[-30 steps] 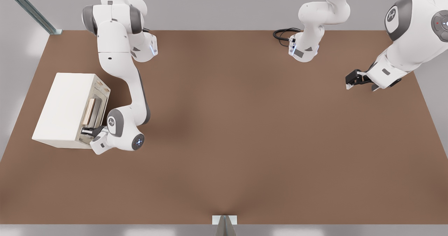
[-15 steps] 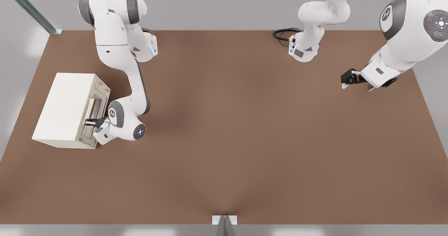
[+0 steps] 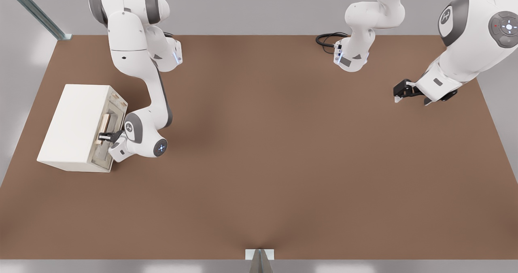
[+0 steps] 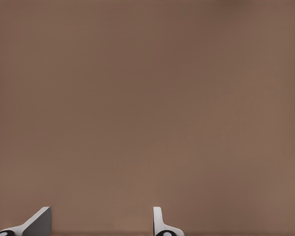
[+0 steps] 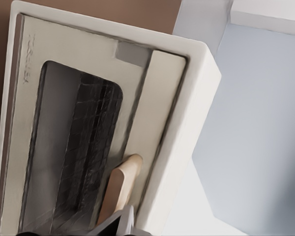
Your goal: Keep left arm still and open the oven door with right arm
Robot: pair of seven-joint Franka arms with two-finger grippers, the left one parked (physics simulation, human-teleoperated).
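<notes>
Tool (image 3: 103, 137) at oven door handle (image 3: 105, 124)

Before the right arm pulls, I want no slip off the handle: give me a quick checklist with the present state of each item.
1. Gripper at the tan handle: ok, it sits at the handle's end.
2. Fingers closed on the handle: cannot tell.
3. Oven door still shut against the oven body: ok, flush in its frame.
4. Table in front of the door free for the swing: ok in the front view.
5. Oven standing flat on the table: ok.
</notes>
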